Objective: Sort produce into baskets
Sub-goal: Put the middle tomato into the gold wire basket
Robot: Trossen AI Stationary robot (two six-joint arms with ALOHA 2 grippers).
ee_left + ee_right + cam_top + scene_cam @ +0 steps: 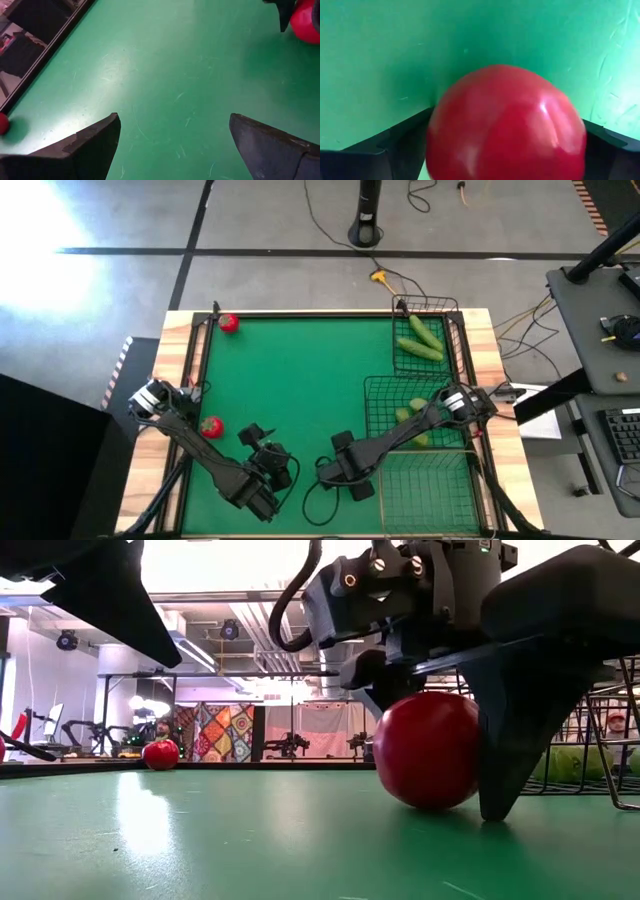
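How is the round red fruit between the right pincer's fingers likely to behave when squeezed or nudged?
The glossy round red fruit looks smooth, so it may slip in the right pincer. Being round on the flat green table, it would probably roll if nudged. It looks rigid and toy-like, likely light.

From my remote seat I see a grey concrete floor (280, 220) crossed by dark tape lines (300, 252), a yellow-plugged cable (381, 277), and a colourful patchwork wall hanging (222, 732) under bright ceiling lights (200, 652).
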